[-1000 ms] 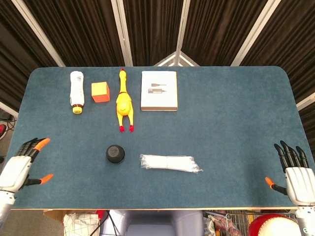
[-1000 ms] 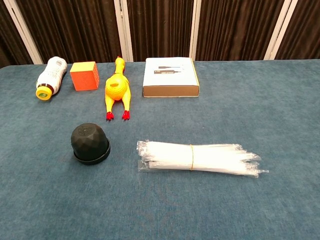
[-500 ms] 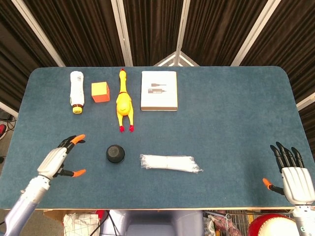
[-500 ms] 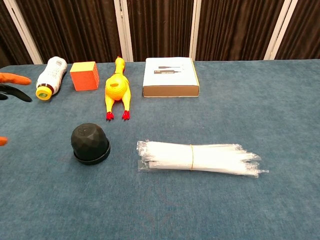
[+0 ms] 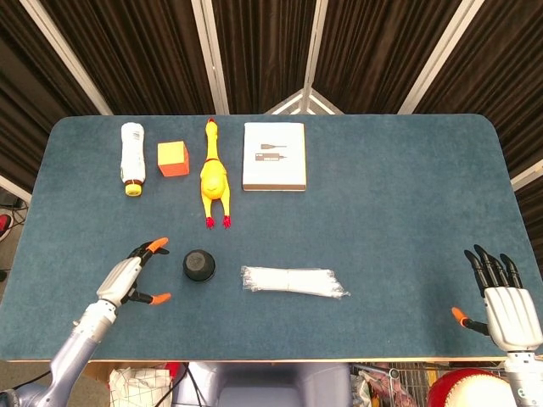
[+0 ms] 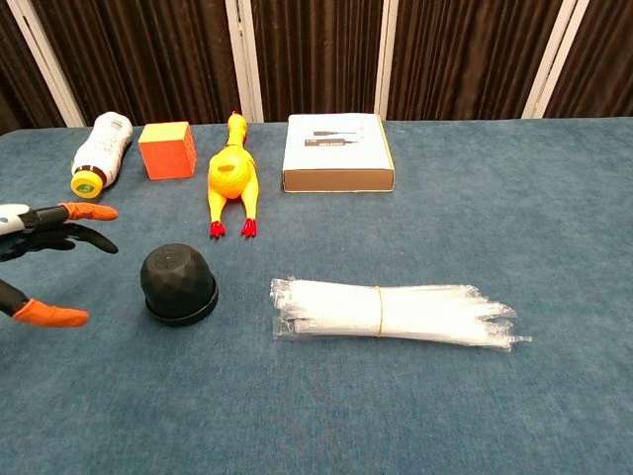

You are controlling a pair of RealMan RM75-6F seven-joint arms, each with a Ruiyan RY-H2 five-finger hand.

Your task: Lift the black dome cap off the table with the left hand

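Two hands show: the left hand (image 5: 129,278), fingers spread and holding nothing, sits just left of the black dome cap (image 5: 198,265); the right hand (image 5: 502,307), likewise released, lies far right of it.

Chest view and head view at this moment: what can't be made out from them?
- Left hand: chest view's left edge cuts off its palm and wrist; only fingers show.
- Right hand: absent from the chest view; the head view shows only its back.
- Black dome cap: underside hidden against the table.
- White box: printed markings too small to read in either view.
- Bottle: label text too small.
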